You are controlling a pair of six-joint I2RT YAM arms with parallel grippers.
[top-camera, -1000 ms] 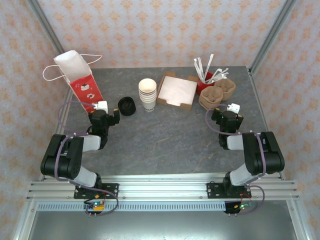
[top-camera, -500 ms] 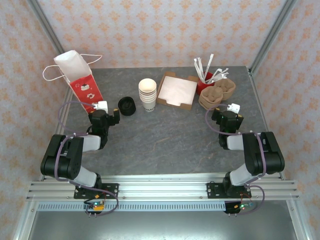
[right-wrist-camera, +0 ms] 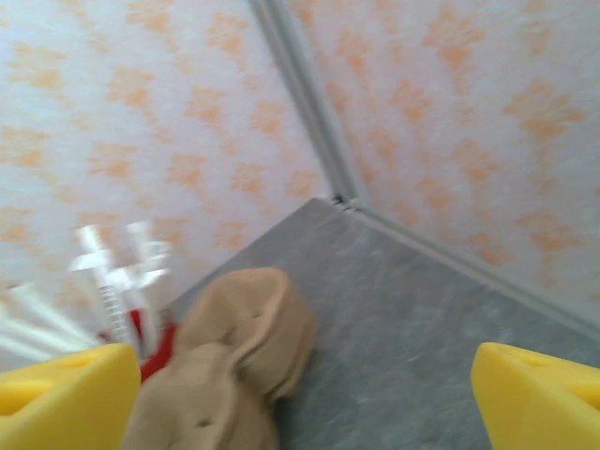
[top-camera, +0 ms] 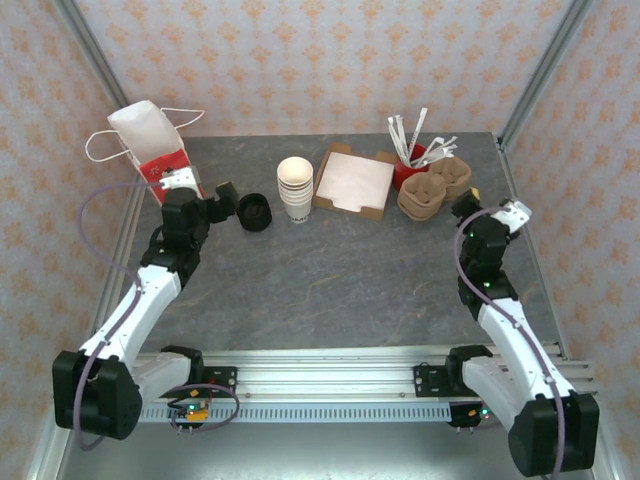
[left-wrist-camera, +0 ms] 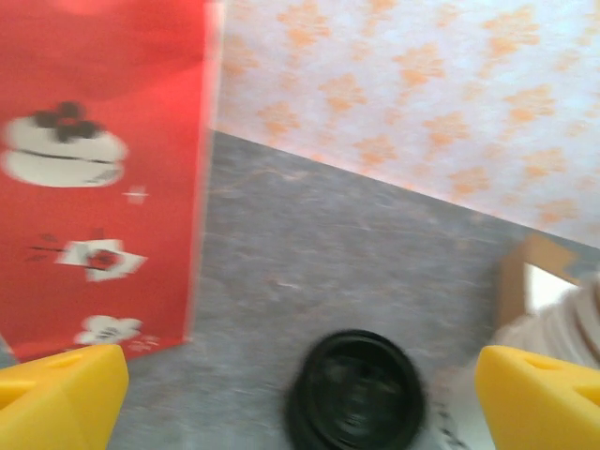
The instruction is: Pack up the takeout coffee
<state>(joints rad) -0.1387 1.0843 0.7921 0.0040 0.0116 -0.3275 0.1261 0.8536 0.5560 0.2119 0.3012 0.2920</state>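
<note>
Left gripper (left-wrist-camera: 300, 394) is spread wide and empty, facing one stack of black lids (top-camera: 254, 212) just ahead. Left of the lids stands one red-and-white gift bag (top-camera: 160, 150). Just right of them is one stack of lidless paper cups (top-camera: 295, 188), none yet capped. Far right of the lids, right gripper (right-wrist-camera: 300, 394) is also wide and empty, before one pile of pulp carriers (right-wrist-camera: 234, 366).

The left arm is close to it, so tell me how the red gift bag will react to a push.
The gift bag stands tall on a narrow base, so a high push would probably tip it. Its thin paper walls likely buckle rather than resist. Being paper, it is probably light.
</note>
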